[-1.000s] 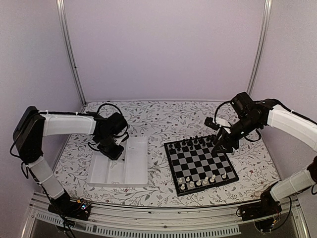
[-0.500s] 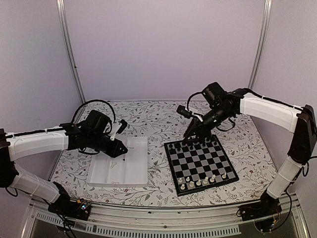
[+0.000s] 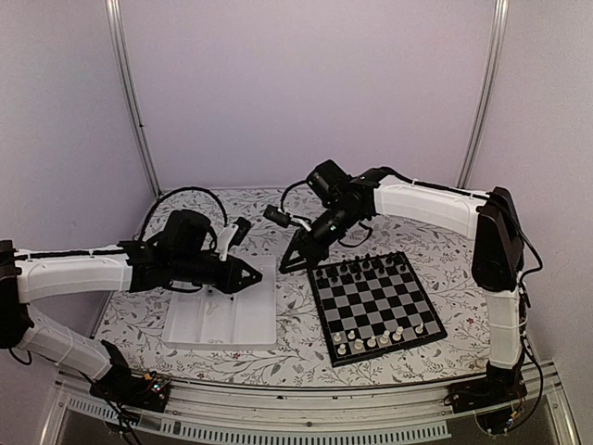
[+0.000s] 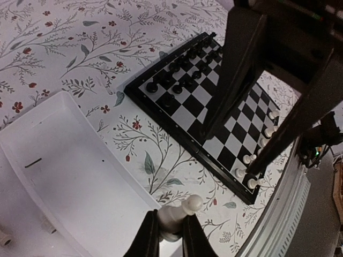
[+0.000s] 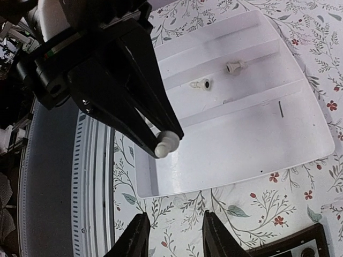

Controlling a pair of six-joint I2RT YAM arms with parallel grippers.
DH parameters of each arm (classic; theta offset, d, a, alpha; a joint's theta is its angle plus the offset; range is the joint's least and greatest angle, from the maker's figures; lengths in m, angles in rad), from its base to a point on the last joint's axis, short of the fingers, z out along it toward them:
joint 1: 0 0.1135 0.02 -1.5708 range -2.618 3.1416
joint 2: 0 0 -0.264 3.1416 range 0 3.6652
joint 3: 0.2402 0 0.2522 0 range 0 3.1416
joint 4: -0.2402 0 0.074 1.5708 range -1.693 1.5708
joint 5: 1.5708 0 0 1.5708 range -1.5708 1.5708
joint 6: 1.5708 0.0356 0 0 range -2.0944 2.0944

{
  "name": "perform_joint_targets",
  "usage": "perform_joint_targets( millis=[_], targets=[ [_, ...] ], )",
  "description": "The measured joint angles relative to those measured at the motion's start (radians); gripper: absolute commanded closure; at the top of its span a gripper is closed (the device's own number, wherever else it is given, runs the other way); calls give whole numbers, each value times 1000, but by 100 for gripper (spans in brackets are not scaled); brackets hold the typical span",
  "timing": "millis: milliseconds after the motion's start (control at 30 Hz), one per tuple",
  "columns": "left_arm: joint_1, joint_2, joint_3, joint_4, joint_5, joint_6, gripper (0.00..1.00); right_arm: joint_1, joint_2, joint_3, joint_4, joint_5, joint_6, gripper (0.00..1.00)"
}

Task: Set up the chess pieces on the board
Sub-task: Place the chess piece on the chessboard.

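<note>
Since it probably must be handed over, a cream-white piece (image 4: 179, 211) is clamped between the fingers of the left gripper (image 3: 248, 274) above the right edge of the tray (image 3: 218, 324). Facing it, the right gripper (image 3: 287, 262) is held empty, fingers apart; the board (image 3: 375, 301), partly set, is found further right.

Plain lilac walls (image 3: 306, 93) with two slanting metal rails (image 3: 132, 102) enclose a floral-patterned table (image 3: 454, 264).

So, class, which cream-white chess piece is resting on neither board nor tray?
The piece pinched by the left gripper; the others stand on the board or lie in the tray.
</note>
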Motion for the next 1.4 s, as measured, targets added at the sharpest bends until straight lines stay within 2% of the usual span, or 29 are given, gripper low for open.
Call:
perform_joint_targets(
  millis=[300, 633, 900, 1067, 1233, 1400],
  targets=[
    [-11, 48, 0, 94, 40, -34, 92, 21, 17, 23, -1, -14, 39, 64],
    [-22, 70, 3, 109, 67, -37, 91, 23, 60, 69, 3, -36, 64, 67],
    [-29, 78, 21, 109, 71, -36, 91, 26, 71, 77, 2, -53, 73, 79],
    [-32, 90, 27, 108, 67, -34, 91, 27, 73, 78, -5, -70, 75, 99],
    [-34, 94, 27, 100, 63, -32, 86, 27, 79, 79, -13, -69, 72, 100],
    [-34, 111, 27, 110, 56, -31, 86, 18, 79, 80, -15, -45, 62, 100]
  ],
)
